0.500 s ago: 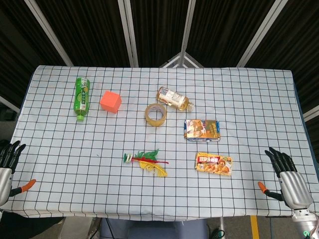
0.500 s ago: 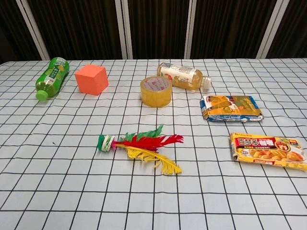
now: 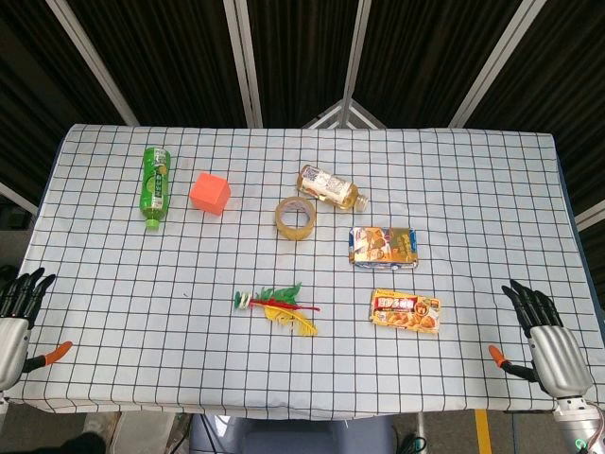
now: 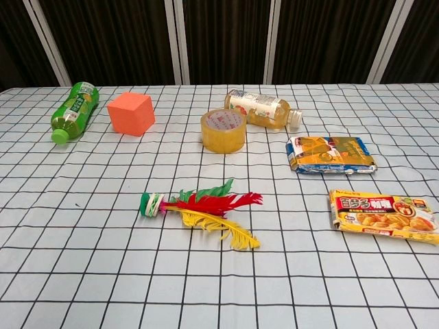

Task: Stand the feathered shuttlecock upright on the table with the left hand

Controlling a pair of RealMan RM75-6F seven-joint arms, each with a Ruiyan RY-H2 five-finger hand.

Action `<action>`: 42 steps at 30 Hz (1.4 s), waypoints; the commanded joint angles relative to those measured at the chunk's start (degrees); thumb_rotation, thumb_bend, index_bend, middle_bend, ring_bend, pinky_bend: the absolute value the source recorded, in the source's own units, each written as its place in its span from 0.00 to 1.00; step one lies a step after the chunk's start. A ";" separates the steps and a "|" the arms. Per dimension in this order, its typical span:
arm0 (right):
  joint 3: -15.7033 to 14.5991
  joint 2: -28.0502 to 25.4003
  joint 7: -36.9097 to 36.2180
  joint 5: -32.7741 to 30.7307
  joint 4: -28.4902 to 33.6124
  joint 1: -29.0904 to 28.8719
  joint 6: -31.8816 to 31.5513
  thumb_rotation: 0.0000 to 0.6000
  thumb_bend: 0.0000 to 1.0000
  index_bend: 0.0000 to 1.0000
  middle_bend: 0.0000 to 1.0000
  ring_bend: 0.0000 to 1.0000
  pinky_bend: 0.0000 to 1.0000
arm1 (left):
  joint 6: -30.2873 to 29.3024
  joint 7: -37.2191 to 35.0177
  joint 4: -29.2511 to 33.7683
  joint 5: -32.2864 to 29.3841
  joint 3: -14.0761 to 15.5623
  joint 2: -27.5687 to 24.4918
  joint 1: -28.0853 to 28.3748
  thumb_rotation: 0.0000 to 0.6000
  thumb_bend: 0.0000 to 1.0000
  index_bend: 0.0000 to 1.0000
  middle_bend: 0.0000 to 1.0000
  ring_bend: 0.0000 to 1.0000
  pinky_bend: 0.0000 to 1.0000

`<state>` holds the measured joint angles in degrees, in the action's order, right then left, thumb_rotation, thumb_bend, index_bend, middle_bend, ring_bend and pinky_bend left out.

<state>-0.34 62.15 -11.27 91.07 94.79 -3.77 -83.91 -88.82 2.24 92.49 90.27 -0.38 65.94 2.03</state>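
Observation:
The feathered shuttlecock (image 3: 277,305) (image 4: 200,210) lies on its side near the middle front of the checked tablecloth, its green-and-white base pointing left and its red, green and yellow feathers fanning right. My left hand (image 3: 16,322) hovers at the table's front left corner, fingers spread and empty, far from the shuttlecock. My right hand (image 3: 545,336) sits at the front right corner, fingers apart, holding nothing. Neither hand shows in the chest view.
A green bottle (image 3: 155,185) and an orange cube (image 3: 210,193) lie at the back left. A tape roll (image 3: 295,218) and a lying amber bottle (image 3: 331,187) sit behind the shuttlecock. Two food packets (image 3: 383,246) (image 3: 406,311) lie to its right.
My left hand has edged slightly lower and to the right at the table's corner. The shuttlecock and right hand are unmoved.

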 commanded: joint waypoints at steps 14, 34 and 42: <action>-0.09 -0.40 -0.97 -0.40 0.14 0.15 0.12 1.00 0.34 0.00 0.00 0.00 0.00 | 18.17 25.43 14.71 -12.23 -8.59 9.46 15.09 1.00 0.31 0.32 0.04 0.00 0.00; -0.03 -0.76 -3.78 -0.72 0.60 -0.07 0.70 1.00 0.34 0.00 0.00 0.00 0.00 | 18.10 51.97 4.25 -32.90 -15.04 41.25 30.93 1.00 0.42 0.43 0.09 0.00 0.00; 0.03 -1.01 -4.56 -0.82 0.75 -0.04 0.65 1.00 0.34 0.00 0.00 0.00 0.00 | 17.51 52.24 -1.76 -35.78 -16.11 46.50 33.31 1.00 0.43 0.44 0.10 0.00 0.00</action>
<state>-0.31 61.14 -15.83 90.25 95.54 -3.80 -83.26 -71.27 54.60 91.39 55.25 -16.07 111.68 34.83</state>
